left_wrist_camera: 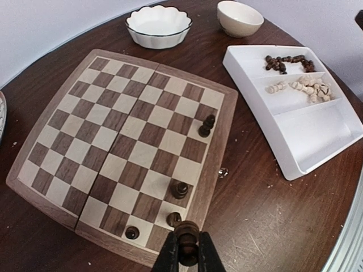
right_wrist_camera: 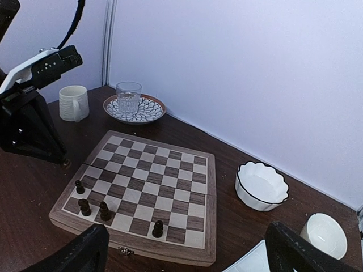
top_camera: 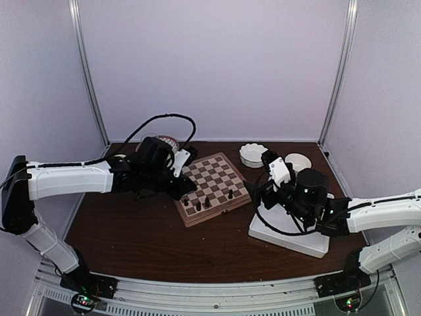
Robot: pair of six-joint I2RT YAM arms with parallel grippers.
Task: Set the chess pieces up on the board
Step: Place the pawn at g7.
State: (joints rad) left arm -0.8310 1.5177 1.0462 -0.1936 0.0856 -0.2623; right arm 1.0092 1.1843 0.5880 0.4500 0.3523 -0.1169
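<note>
Left tool [left_wrist_camera: 187, 252], at the bottom edge of the left wrist view: its 2 fingers are closed tight on 1 dark chess piece [left_wrist_camera: 186, 233], gripped below its rounded head. The held piece sits over the near corner of the chessboard [left_wrist_camera: 224, 130]; its base is clear of the wood.

Chessboard: lies flat on the dark brown surface [left_wrist_camera: 255, 215], between the 2 arms. 4 dark pieces [left_wrist_camera: 180, 188] stand upright on it, all in or near the row of squares along the edge that faces the white tray; 3 are grouped near the left tool and 1 stands apart further along that row.

White divided tray [left_wrist_camera: 295, 141]: rests on the surface just beside the board. 1 end compartment holds a heap of dark pieces [left_wrist_camera: 286, 61]; the middle compartment holds pale pieces [left_wrist_camera: 303, 86].

Right tool [right_wrist_camera: 187, 243]: jaws spread wide, nothing between them, hanging above the tray and facing the board.

Beyond the board: scalloped white bowl [left_wrist_camera: 157, 25] and plain cream bowl [left_wrist_camera: 239, 17] on 1 side; cream mug [right_wrist_camera: 74, 103] and a glass [right_wrist_camera: 129, 96] standing on a patterned saucer [right_wrist_camera: 144, 110] on the other.
</note>
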